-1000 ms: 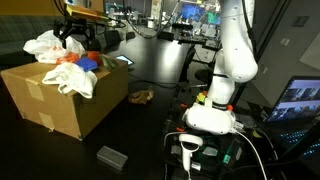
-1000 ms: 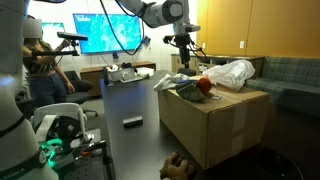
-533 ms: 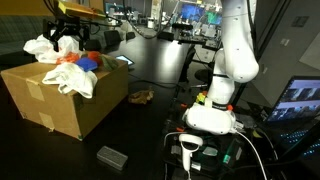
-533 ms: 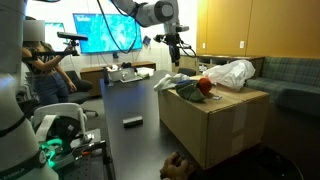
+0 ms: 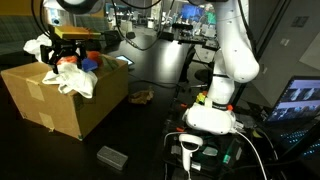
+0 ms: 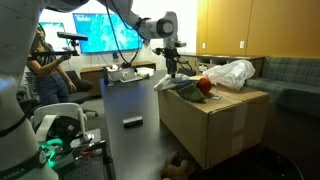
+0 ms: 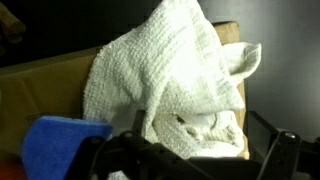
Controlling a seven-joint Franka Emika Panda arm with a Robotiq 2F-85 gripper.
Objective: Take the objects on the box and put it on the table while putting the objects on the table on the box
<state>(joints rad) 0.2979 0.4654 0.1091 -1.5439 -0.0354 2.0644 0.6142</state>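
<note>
End effector (image 5: 67,52) hangs with jaws spread wide and empty, directly above the white towel (image 7: 185,85) on the box (image 5: 62,98). Beside the towel lies a blue sponge (image 7: 65,142). Below, the box stands on the desk (image 5: 150,125).

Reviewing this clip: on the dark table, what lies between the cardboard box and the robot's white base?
A small brown object lies on the table between the box and the robot's base, seen in an exterior view; what it is cannot be told.
</note>
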